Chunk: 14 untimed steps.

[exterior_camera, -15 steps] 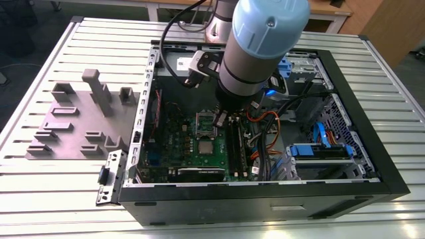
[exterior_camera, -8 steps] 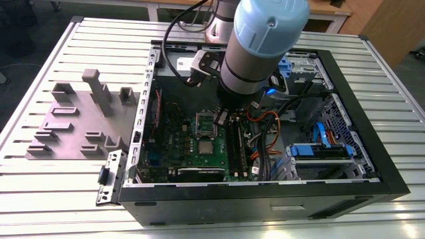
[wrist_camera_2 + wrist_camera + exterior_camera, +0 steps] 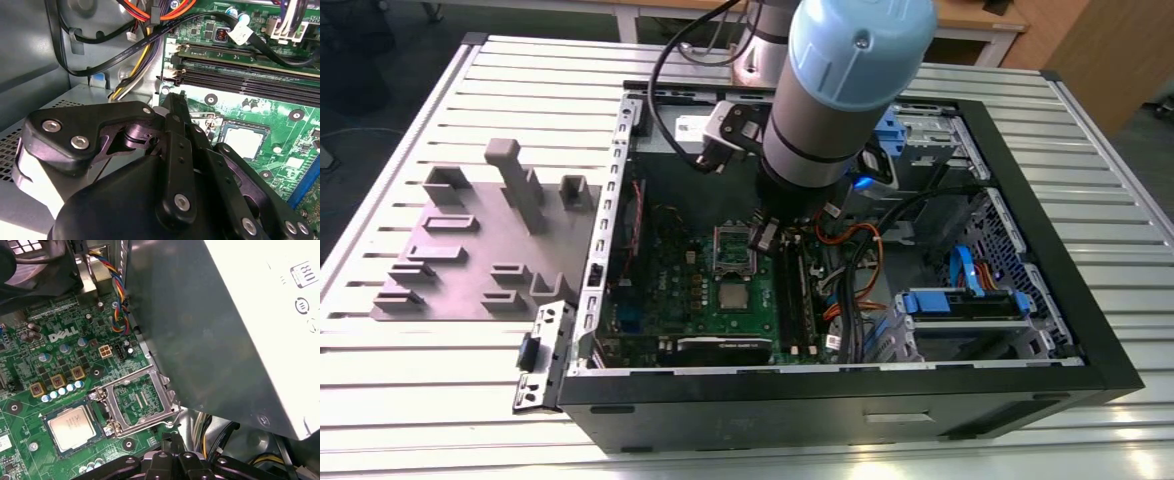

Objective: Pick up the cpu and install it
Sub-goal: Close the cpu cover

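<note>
You've got the cpu (image 3: 72, 427) sitting in its socket, with the open metal frame (image 3: 137, 400) at its 3 o'clock.

A table (image 3: 440, 380) of pale slats carries everything. On it stands an open black case (image 3: 1067, 330), its side off, taking up the middle and the exterior view's right. To the exterior view's left of the case, just beside it, lies a grey fixture (image 3: 474, 255) with raised blocks and posts. A small silver-grey bracket (image 3: 534, 360) seems to rest on the slats at the case's near corner, perhaps fixed to it.
</note>
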### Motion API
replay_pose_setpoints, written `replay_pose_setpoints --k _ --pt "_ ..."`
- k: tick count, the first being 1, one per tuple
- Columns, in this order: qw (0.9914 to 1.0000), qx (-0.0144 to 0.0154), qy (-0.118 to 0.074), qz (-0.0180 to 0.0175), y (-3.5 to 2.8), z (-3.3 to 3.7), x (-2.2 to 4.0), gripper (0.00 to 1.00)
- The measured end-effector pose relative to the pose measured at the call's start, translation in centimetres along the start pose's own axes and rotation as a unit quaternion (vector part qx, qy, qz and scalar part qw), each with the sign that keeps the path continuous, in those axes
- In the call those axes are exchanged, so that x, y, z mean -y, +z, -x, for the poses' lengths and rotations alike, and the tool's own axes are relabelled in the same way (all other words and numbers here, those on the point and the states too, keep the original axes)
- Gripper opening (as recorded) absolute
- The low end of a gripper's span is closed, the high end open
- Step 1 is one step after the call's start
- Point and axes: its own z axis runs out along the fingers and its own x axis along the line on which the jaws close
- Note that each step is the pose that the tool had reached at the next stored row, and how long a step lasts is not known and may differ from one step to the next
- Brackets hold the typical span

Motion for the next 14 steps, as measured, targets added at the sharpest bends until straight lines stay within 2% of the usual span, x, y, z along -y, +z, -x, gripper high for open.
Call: replay_pose_setpoints --k 14 --pt "0.99998 0.0054 0.000 0.0025 0.62 0.42 0.03 0.11"
